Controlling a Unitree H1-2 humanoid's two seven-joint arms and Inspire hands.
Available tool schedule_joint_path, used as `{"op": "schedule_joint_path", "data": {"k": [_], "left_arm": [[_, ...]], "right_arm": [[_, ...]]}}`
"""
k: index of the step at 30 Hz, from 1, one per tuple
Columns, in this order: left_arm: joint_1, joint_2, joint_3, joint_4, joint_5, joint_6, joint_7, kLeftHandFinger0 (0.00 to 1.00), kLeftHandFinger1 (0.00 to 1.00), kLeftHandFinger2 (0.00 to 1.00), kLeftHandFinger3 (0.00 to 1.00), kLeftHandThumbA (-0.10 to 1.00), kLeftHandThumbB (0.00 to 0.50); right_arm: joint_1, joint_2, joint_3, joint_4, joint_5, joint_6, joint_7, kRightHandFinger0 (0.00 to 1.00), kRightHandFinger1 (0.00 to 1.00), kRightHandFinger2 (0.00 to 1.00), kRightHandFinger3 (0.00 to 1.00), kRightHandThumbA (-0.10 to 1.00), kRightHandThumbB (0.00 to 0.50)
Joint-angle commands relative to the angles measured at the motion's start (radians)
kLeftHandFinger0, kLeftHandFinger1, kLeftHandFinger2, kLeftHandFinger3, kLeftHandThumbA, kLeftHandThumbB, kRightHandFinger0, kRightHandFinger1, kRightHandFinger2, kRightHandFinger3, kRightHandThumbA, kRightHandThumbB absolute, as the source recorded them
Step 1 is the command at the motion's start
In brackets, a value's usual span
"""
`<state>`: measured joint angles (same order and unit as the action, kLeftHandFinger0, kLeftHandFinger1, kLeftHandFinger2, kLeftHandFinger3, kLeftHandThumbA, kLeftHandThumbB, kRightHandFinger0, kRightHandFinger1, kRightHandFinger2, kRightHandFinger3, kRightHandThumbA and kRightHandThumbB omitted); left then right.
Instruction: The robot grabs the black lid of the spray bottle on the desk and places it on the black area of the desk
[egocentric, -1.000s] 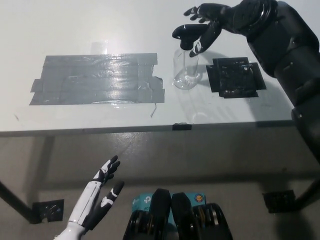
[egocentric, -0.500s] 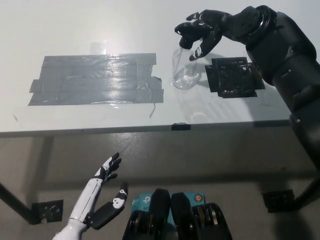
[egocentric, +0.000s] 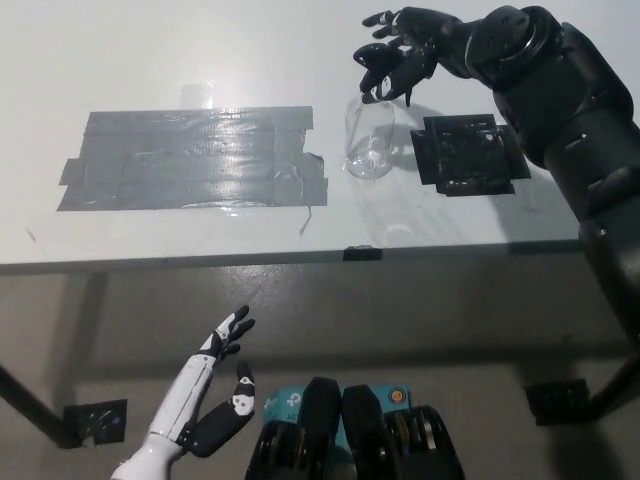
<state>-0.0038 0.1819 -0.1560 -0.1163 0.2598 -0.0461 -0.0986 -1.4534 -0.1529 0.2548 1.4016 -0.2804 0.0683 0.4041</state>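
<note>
— What's around the bottle from where you sit?

— I take the clear spray bottle (egocentric: 369, 146) as my landmark. It stands upright on the white desk (egocentric: 200, 50), smooth and see-through, round at the base. To its left lies a broad patch of grey tape (egocentric: 190, 158), glossy and wrinkled, laid in overlapping strips with ragged ends. To its right, close by, is the black area (egocentric: 468, 153), a squarish patch of dark tape with uneven edges. Nothing sits on either patch.

— And the lid?

— The black lid (egocentric: 380, 78) is just above the bottle's mouth, in my right hand (egocentric: 398, 52). The black fingers curl around it; I read that as a grasp, though black on black makes the contact hard to judge. I can't tell whether the lid still touches the neck.

— Anything in the way?

— The right arm reaches over the black area from the far right, partly shading it. A small dark tab (egocentric: 363, 253) sits on the desk's near edge, below the bottle.

— The other hand?

— My white left hand (egocentric: 205, 405) rests well below the desk's edge, fingers spread, grasping nothing.
</note>
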Motion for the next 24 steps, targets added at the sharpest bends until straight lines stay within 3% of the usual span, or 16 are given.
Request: {"op": "schedule_joint_path", "data": {"k": [1, 4, 6, 9, 14, 19, 24], "left_arm": [[-0.012, 0.016, -0.009, -0.030, 0.022, -0.005, -0.014, 0.93, 0.95, 0.94, 1.00, 0.00, 0.177], [-0.007, 0.016, -0.012, -0.039, 0.033, 0.001, -0.014, 0.94, 0.95, 0.94, 1.00, -0.02, 0.184], [-0.007, 0.016, -0.013, -0.044, 0.034, 0.004, -0.016, 0.94, 0.96, 0.95, 1.00, -0.03, 0.183], [-0.009, 0.016, -0.013, -0.043, 0.038, 0.004, -0.016, 0.94, 0.96, 0.95, 1.00, -0.04, 0.191], [-0.015, 0.017, -0.013, -0.042, 0.048, -0.008, -0.016, 0.94, 0.95, 0.94, 1.00, -0.04, 0.198], [-0.019, 0.016, -0.011, -0.032, 0.053, -0.020, -0.013, 0.95, 0.96, 0.93, 1.00, -0.03, 0.205], [-0.025, 0.017, -0.012, -0.037, 0.064, -0.016, -0.016, 0.96, 0.96, 0.93, 1.00, -0.04, 0.205]], "right_arm": [[-0.074, -0.014, -0.028, -0.020, 0.035, -0.015, 0.011, 1.00, 1.00, 1.00, 1.00, 0.69, 0.477], [-0.065, -0.015, -0.031, -0.019, 0.031, -0.013, -0.008, 1.00, 1.00, 1.00, 1.00, 0.57, 0.469], [-0.059, -0.016, -0.029, -0.012, 0.026, -0.003, -0.021, 1.00, 1.00, 1.00, 1.00, 0.54, 0.491], [-0.052, -0.019, -0.027, -0.008, 0.025, 0.001, -0.018, 1.00, 1.00, 1.00, 1.00, 0.51, 0.485], [-0.044, -0.024, -0.016, -0.003, 0.013, -0.001, -0.022, 1.00, 1.00, 1.00, 1.00, 0.51, 0.485], [-0.041, -0.028, 0.009, 0.003, -0.004, 0.003, 0.013, 1.00, 1.00, 1.00, 1.00, 0.51, 0.448], [-0.042, -0.032, 0.021, 0.005, -0.005, 0.009, 0.036, 1.00, 1.00, 1.00, 1.00, 0.51, 0.463]]}}
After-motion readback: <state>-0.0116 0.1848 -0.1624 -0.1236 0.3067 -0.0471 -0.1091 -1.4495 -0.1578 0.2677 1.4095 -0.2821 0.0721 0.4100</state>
